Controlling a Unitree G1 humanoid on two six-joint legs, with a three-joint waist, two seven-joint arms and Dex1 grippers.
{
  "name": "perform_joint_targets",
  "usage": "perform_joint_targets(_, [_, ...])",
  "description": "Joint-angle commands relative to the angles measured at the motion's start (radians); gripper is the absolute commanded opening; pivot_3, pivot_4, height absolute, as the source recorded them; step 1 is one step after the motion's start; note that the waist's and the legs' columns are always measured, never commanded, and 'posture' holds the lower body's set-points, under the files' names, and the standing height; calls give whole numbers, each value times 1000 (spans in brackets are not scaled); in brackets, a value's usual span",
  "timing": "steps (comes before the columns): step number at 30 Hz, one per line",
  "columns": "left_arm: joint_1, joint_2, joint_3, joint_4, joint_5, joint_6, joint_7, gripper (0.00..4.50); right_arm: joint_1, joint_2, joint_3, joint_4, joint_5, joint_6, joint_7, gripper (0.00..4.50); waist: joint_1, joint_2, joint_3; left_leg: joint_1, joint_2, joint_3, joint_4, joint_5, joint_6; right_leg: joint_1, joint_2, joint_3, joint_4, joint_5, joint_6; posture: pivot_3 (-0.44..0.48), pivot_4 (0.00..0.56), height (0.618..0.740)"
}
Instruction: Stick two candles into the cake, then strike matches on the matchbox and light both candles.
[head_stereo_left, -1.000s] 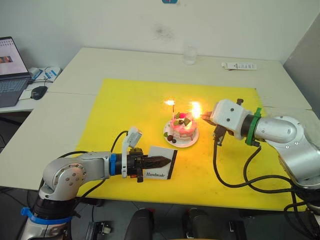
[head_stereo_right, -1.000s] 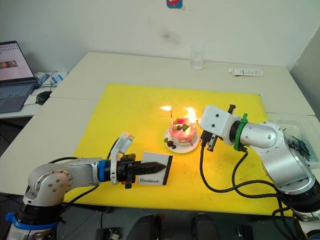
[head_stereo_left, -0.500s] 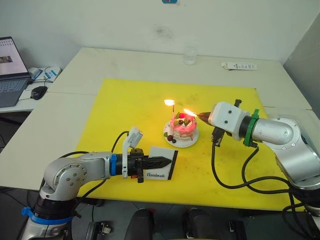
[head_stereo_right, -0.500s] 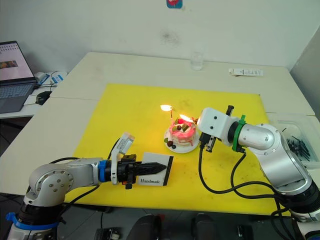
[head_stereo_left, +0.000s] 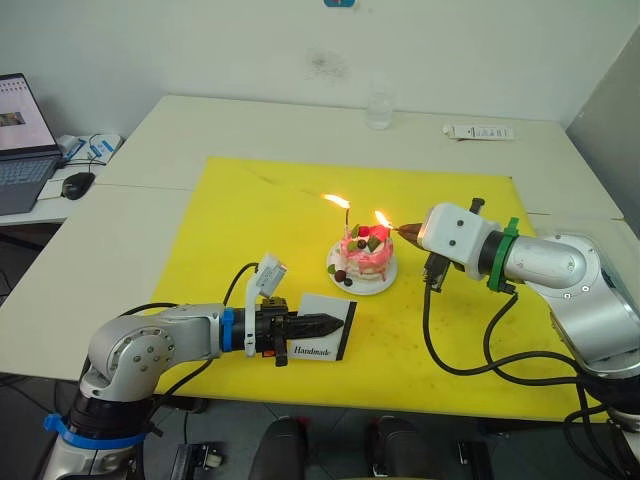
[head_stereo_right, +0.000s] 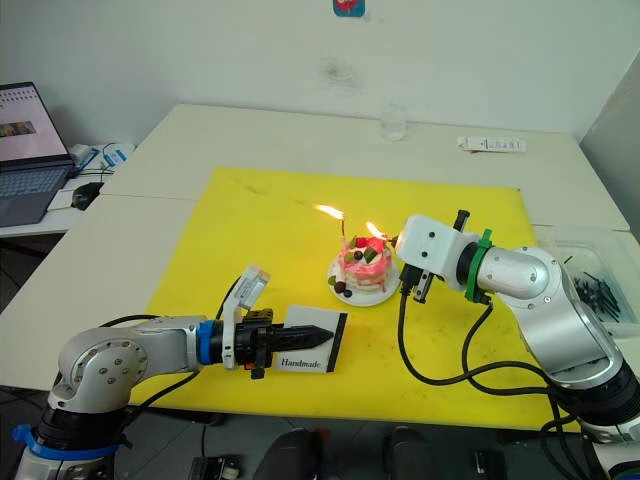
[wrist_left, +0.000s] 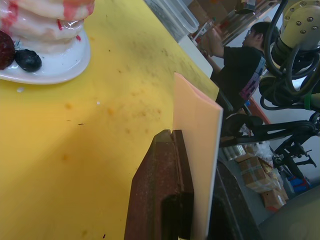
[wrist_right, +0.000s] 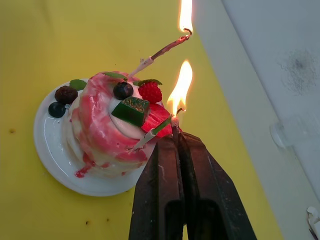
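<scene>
beside the cake (wrist_right: 107, 125), right gripper (wrist_right: 176, 137) holds a match (wrist_right: 174, 125) at a burning candle (wrist_right: 150, 135).

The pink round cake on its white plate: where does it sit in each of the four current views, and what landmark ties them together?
Left eye view: pink round cake at centre of the yellow mat.
Right eye view: centre, just ahead of the right pincer.
Left wrist view: upper corner, partly cut off, beyond the white matchbox.
Right wrist view: centre-left, directly beyond the pincer tips.
Shared landmark: the white plate rim on yellow mat.
</scene>
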Motion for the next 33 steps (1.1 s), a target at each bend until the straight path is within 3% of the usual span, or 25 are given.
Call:
perform_joint_targets(1, [-6, 0, -5, -17, -4, -5, -13, 0, 11, -10, -39, -30, 0, -4, 0, 39, 0, 0, 0, 0, 0, 0, 0, 0, 0, 0, 0, 0, 0, 0, 0, 0, 150, 727])
perform_joint_targets(26, [-28, -6, -4, -11, -28, 12, -19, 0, 8, -2, -50, -39, -3, 8, -13, 39, 0, 0, 0, 0, 0, 0, 0, 0, 0, 0, 1, 0, 0, 0, 0, 0, 150, 727])
perform_joint_targets(33, [-50, -23, 2, -15, -83, 50, -10, 0, 64, -38, -138, -91, 16, 64, -10, 39, 2, 0, 0, 0, 0, 0, 0, 0, 0, 0, 1, 0, 0, 0, 0, 0, 150, 727])
